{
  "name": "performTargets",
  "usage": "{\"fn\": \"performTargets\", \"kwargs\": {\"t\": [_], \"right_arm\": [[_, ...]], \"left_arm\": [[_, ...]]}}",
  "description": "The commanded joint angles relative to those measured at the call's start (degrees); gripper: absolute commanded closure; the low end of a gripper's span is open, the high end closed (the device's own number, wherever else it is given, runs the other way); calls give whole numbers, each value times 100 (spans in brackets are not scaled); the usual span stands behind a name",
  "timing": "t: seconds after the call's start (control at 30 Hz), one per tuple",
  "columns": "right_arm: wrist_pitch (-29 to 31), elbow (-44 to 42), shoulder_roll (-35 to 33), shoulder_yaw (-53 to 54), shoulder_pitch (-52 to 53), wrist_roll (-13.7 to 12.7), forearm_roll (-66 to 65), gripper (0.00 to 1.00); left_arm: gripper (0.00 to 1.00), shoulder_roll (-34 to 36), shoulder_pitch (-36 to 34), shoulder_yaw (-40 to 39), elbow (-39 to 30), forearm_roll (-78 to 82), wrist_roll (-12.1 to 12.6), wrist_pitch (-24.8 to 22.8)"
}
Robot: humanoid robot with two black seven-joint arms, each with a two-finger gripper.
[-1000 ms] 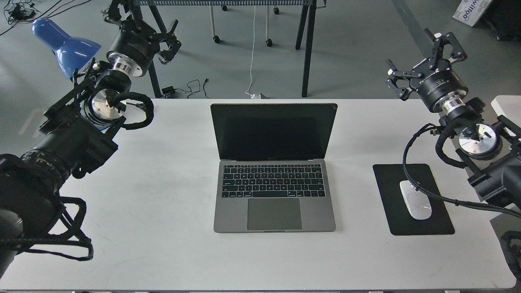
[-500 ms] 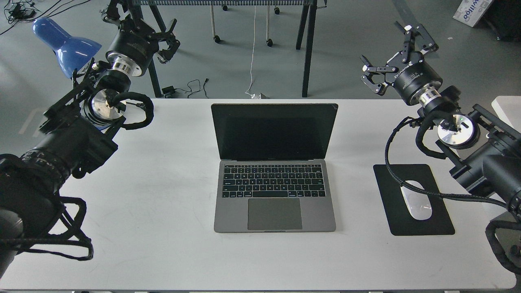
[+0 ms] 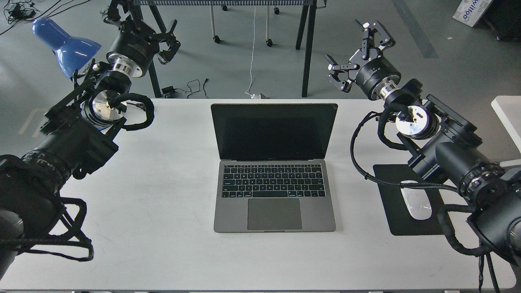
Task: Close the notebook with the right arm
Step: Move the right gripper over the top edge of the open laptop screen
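Note:
The notebook (image 3: 274,171) is a slim grey laptop standing open in the middle of the white table (image 3: 163,211), black screen upright and facing me, keys and trackpad showing. My right arm comes in from the right; its gripper (image 3: 355,48) is open and empty, held in the air just beyond the table's far edge, above and right of the screen's top right corner, not touching it. My left gripper (image 3: 163,34) is open and empty at the far left, beside the blue lamp (image 3: 65,42).
A black mouse pad (image 3: 392,207) with a white mouse (image 3: 416,205) lies right of the notebook, partly under my right arm and its cable. Table legs, a cable and castors stand on the floor beyond the far edge.
My right arm has swung left and forward; its gripper moved from the far right toward the screen's top right corner. The notebook and left arm have not moved.

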Motion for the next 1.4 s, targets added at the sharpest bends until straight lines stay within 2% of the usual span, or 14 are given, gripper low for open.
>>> {"fn": "performTargets", "kwargs": {"t": [0.0,0.1,0.3,0.53,0.9,1.37], "right_arm": [[-279,-20,73,-257,32,-14,-48,0],[-464,-11,82,-372,41,-22,-48,0],[-411,216,64,-617,41,-163,-48,0],[-411,718,-32,-890,-11,-180,-48,0],[-517,1921,-691,-1259,-301,-207,-48,0],[-517,2818,-1122,-1672,-696,-242,-57,0]], "left_arm": [[0,-1,0,0,1,8,0,1],[0,-1,0,0,1,-1,0,1],[0,-1,0,0,1,8,0,1],[0,8,9,0,1,8,0,1],[0,8,9,0,1,8,0,1],[0,8,9,8,1,8,9,1]]}}
